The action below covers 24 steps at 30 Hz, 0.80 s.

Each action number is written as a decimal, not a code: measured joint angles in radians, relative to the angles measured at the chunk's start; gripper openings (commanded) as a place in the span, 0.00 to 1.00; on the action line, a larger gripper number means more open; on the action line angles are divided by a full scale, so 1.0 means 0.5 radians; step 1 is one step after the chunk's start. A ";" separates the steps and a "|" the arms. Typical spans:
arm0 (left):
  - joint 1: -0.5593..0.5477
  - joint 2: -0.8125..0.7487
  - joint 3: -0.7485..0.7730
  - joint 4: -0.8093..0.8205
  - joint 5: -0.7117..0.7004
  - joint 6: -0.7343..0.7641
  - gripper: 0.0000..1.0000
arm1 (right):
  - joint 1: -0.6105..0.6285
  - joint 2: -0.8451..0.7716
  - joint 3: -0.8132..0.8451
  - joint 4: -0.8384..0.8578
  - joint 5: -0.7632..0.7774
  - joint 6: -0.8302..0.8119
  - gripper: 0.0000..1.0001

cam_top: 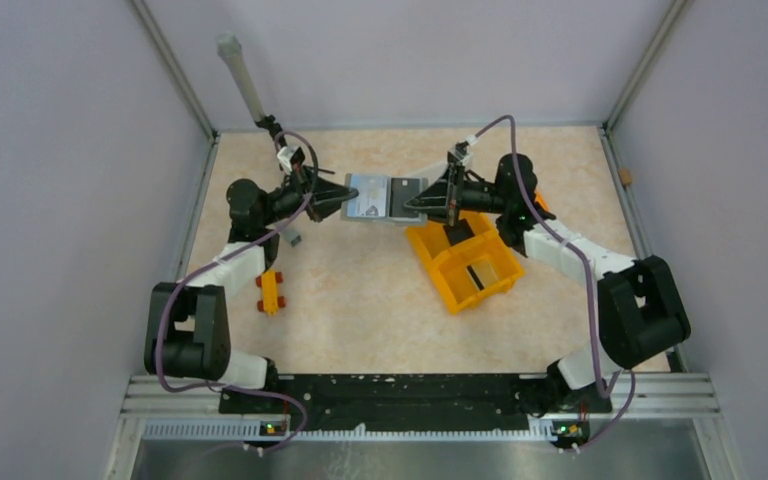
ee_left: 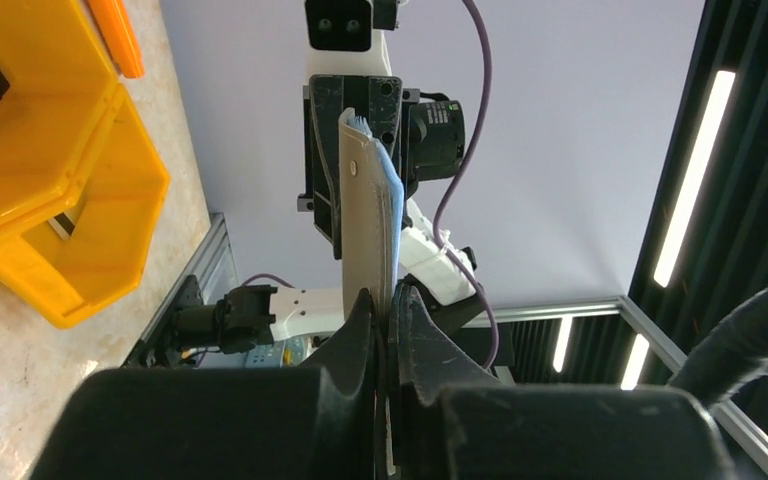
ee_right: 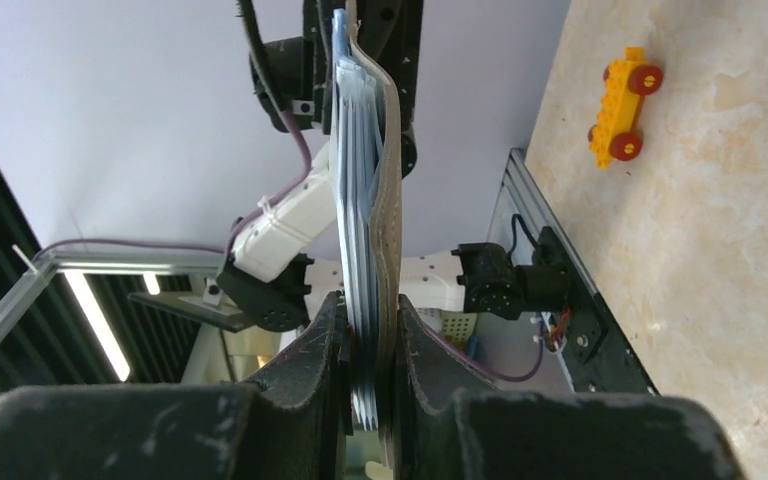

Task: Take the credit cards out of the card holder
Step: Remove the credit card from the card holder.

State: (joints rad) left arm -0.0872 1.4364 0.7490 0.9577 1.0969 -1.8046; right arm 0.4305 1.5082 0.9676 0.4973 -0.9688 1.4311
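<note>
Card holder point(cam_top: 387, 196), opened flat w/ credit cards point(ee_right: 352, 180) in its slots, is held off the counter point(cam_top: 360, 300) at far centre, left pincer point(cam_top: 348, 199) pinching its left edge, right pincer point(cam_top: 410, 204) pinching right edge + cards, orange bin point(cam_top: 465, 265) just beside.

The holder point(ee_left: 365, 230) is matt grey and slightly grainy. The cards point(ee_right: 353, 200) are smooth pale and black plastic. The bin point(cam_top: 430, 265), at 4 o'clock from the holder, is glossy orange plastic.
</note>
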 measured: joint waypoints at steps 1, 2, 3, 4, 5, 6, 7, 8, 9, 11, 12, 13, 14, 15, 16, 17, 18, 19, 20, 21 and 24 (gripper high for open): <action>-0.002 0.001 0.000 0.012 -0.004 -0.010 0.00 | -0.002 0.001 -0.018 0.071 -0.003 0.043 0.00; -0.004 0.000 0.001 0.032 -0.010 -0.025 0.00 | -0.003 0.001 -0.025 0.124 -0.005 0.076 0.00; -0.006 0.001 0.001 0.055 -0.021 -0.047 0.00 | -0.003 0.002 -0.027 0.180 -0.006 0.108 0.00; -0.009 0.000 0.002 0.072 -0.031 -0.062 0.00 | -0.003 0.007 -0.027 0.234 -0.010 0.132 0.00; -0.014 0.001 0.002 0.093 -0.047 -0.083 0.00 | -0.004 0.013 -0.027 0.288 -0.013 0.158 0.00; -0.019 0.000 0.002 0.118 -0.066 -0.111 0.00 | -0.005 0.021 -0.027 0.349 -0.018 0.192 0.00; -0.025 0.001 0.002 0.146 -0.087 -0.137 0.00 | -0.008 0.034 -0.027 0.414 -0.020 0.225 0.01; -0.031 0.003 0.002 0.182 -0.110 -0.170 0.00 | -0.011 0.044 -0.027 0.464 -0.024 0.253 0.03; -0.042 0.010 0.002 0.240 -0.143 -0.217 0.00 | -0.016 0.060 -0.027 0.531 -0.028 0.293 0.05; -0.063 0.038 0.013 0.332 -0.192 -0.278 0.00 | -0.026 0.079 -0.027 0.610 -0.032 0.336 0.20; -0.072 0.055 0.021 0.367 -0.209 -0.306 0.00 | -0.031 0.084 -0.027 0.635 -0.032 0.346 0.30; -0.080 0.069 0.028 0.392 -0.226 -0.324 0.00 | -0.037 0.088 -0.027 0.652 -0.031 0.359 0.43; -0.090 0.082 0.035 0.416 -0.244 -0.339 0.00 | -0.041 0.089 -0.027 0.658 -0.019 0.360 0.52; -0.106 0.090 0.037 0.426 -0.262 -0.352 0.00 | -0.040 0.091 -0.027 0.665 -0.015 0.362 0.59; -0.124 0.096 0.037 0.433 -0.269 -0.367 0.00 | -0.035 0.091 -0.024 0.645 -0.018 0.333 0.63; -0.143 0.099 0.037 0.436 -0.272 -0.377 0.00 | -0.027 0.091 -0.017 0.602 -0.018 0.293 0.65; -0.157 0.100 0.037 0.442 -0.275 -0.384 0.00 | -0.027 0.091 -0.005 0.542 -0.017 0.249 0.65; -0.167 0.100 0.037 0.448 -0.276 -0.390 0.00 | -0.027 0.090 0.011 0.451 -0.012 0.180 0.62; -0.172 0.100 0.037 0.452 -0.280 -0.396 0.00 | -0.027 0.089 0.027 0.370 -0.007 0.123 0.60; -0.174 0.100 0.037 0.457 -0.288 -0.404 0.00 | -0.027 0.089 0.044 0.281 -0.003 0.065 0.61; -0.172 0.101 0.037 0.483 -0.317 -0.428 0.00 | -0.027 0.089 0.063 0.156 -0.001 -0.020 0.70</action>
State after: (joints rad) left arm -0.1734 1.4868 0.7677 1.1992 0.9386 -2.0186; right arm 0.4168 1.5528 0.9989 0.5751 -0.9691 1.4212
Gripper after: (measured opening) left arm 0.034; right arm 0.621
